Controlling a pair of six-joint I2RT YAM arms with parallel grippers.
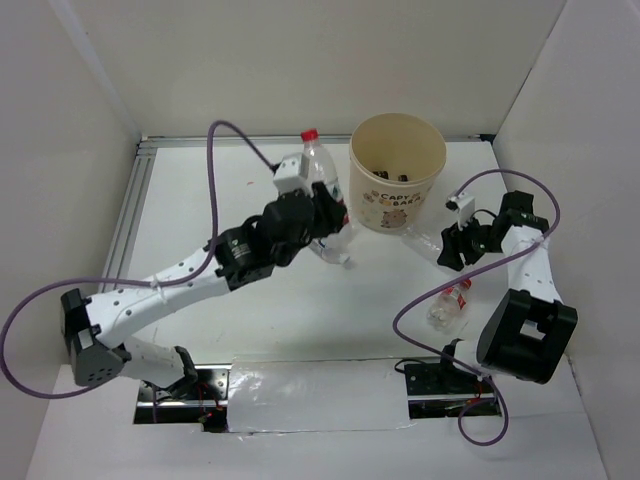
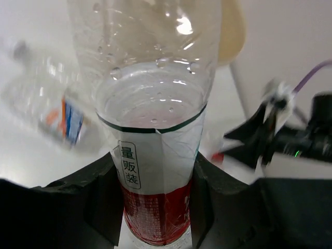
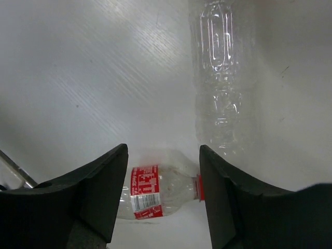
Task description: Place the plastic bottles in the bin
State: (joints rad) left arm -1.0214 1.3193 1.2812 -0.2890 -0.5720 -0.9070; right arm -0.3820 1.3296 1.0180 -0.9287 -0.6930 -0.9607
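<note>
My left gripper (image 1: 322,200) is shut on a clear bottle (image 1: 306,165) with a red cap and a red-white label, held up just left of the cream printed bin (image 1: 398,205). In the left wrist view the fingers (image 2: 101,199) clamp its labelled body (image 2: 155,181), and the bin (image 2: 232,32) shows behind. A second clear bottle (image 1: 336,250) lies on the table under that gripper and also shows in the left wrist view (image 2: 49,111). My right gripper (image 1: 452,250) is open and empty above a red-labelled bottle (image 3: 158,194) lying on the table (image 1: 452,303).
Dark items lie inside the bin (image 1: 392,176). A clear bottle without a label (image 3: 220,78) shows beyond the right jaws. White walls close the table on three sides. Purple cables (image 1: 215,175) loop over both arms. The right arm (image 2: 295,142) shows in the left wrist view.
</note>
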